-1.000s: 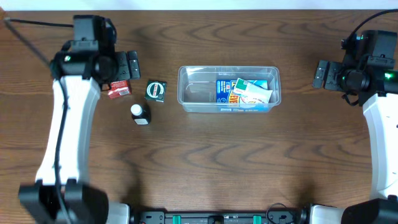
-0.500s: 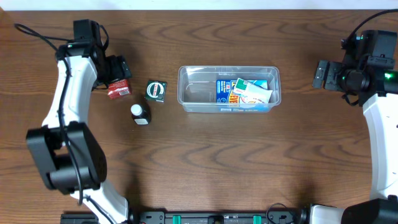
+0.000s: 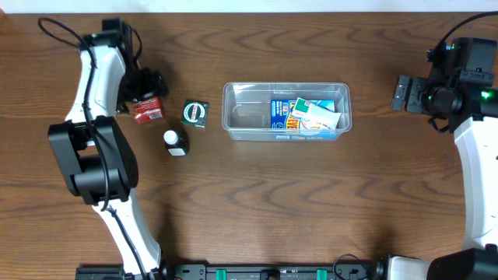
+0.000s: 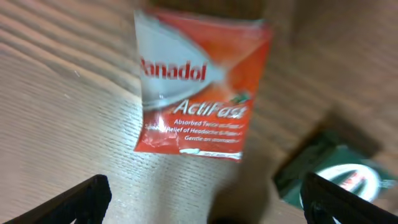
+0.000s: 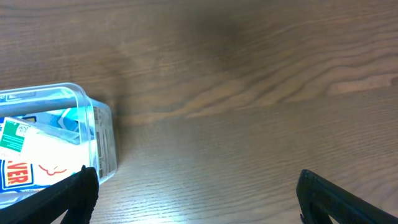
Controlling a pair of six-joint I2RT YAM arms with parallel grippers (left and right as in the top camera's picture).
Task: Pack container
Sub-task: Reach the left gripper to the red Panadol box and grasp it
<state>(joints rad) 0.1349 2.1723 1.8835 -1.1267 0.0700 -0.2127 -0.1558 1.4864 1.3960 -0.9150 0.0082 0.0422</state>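
Seen from overhead, the left arm (image 3: 92,78) rises from its base at the near edge, runs up the left side of the brown wooden worktop (image 3: 272,202) and folds back at the far edge. The left gripper (image 3: 146,82) hangs just beyond a red sachet (image 3: 148,112), and from this height I cannot tell how its jaws stand. Beside the sachet lies a green pack (image 3: 195,113), and near both stands a small bottle (image 3: 176,142) with a white cap. The container (image 3: 243,117) stands in the middle of the worktop, well apart from both grippers, and its right half holds flat boxes (image 3: 305,115) in blue, green and white. The right arm (image 3: 475,155) stands at the right edge, with the right gripper (image 3: 400,93) turned toward the container. The left wrist view shows more: two dark fingertips (image 4: 87,196) sit in the lower corners, wide apart and gripping nothing, and the sachet lies on the wood beyond them. On it I read "Panadol" and "ActiFast"; the small lines are blurred and seem to say "Absorbed Twice as Fast" and "Relief of Headache & Fever". A part of the green pack shows at lower right. In the right wrist view the fingertips (image 5: 68,196) are also spread wide and empty over bare wood. A rounded corner of the container shows at the left edge, and in it is a white box with the red letters "VER".
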